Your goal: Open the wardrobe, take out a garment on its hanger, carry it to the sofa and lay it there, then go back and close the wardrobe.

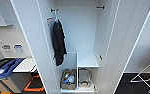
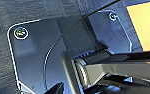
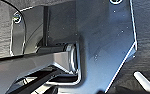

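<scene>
Both wardrobe (image 1: 81, 32) doors open, black garment (image 1: 58, 42) inside

A long black garment (image 1: 58, 43) is hanging from a dark hook (image 1: 54, 10) at upper left; another dark hook (image 1: 100, 7) is sticking out at upper right. Two baskets are sitting side by side at the bottom: the left basket (image 1: 68, 79) is holding blue and white odds & ends, the right basket (image 1: 84, 77) is looking pale inside. A blue-lidded grey bin is standing beside a white table (image 1: 26, 65) w/ orange legs, far left. A white chair frame (image 1: 147, 75) is standing on dark carpet (image 1: 128, 85), far right.
</scene>
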